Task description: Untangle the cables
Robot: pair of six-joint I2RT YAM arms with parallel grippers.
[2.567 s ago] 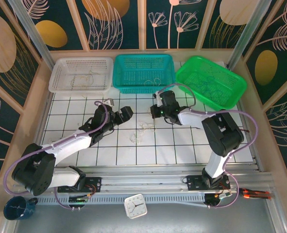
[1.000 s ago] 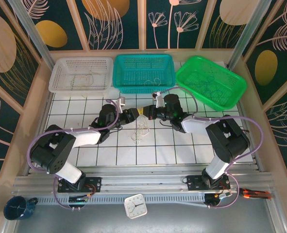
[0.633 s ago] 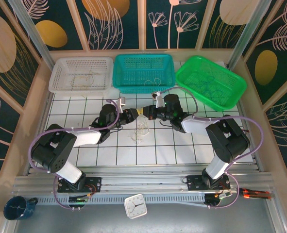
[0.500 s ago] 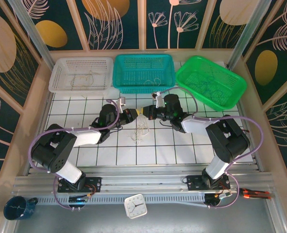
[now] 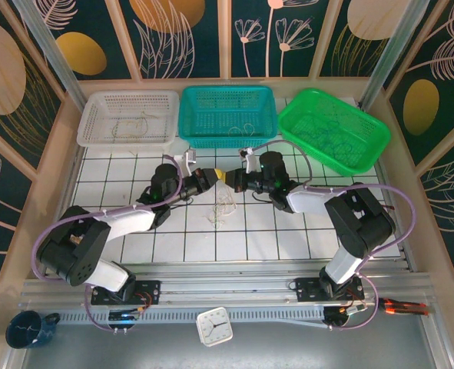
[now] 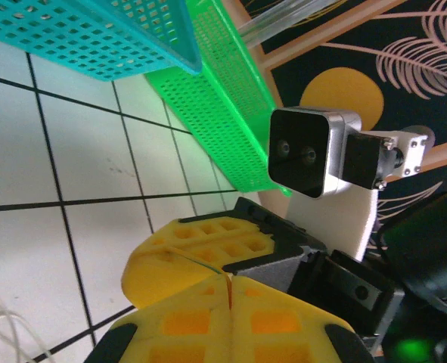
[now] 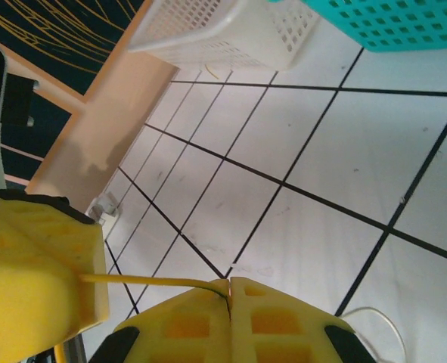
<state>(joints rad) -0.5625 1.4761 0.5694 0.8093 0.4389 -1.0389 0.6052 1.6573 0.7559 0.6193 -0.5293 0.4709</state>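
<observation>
Bench [image 5: 288, 231]: white top ruled with a black grid.
- Far edge, left to right: white basket [image 5: 127, 139], teal basket [image 5: 227, 139], green basket [image 5: 311, 151] set askew at the right corner.
- Near centre: small loose tangle of thin cables [image 5: 225, 209], well apart from the baskets.

1. White basket [image 5: 127, 115]: beyond the left gripper [image 5: 211, 176] and off to its left, at the back wall.
2. Teal basket [image 5: 228, 92]: straight beyond both gripper tips, near them, between the other two baskets.
3. Green basket [image 5: 369, 142]: beyond the right gripper [image 5: 230, 179], off to its right, set askew.
4. Table [image 5: 288, 231]: white tiles with a black grid, beneath both grippers.
5. Clock [image 5: 213, 326]: well to the near side of the grippers, face up.
6. Blue mug [image 5: 28, 329]: at the near left corner, left of the left gripper.
</observation>
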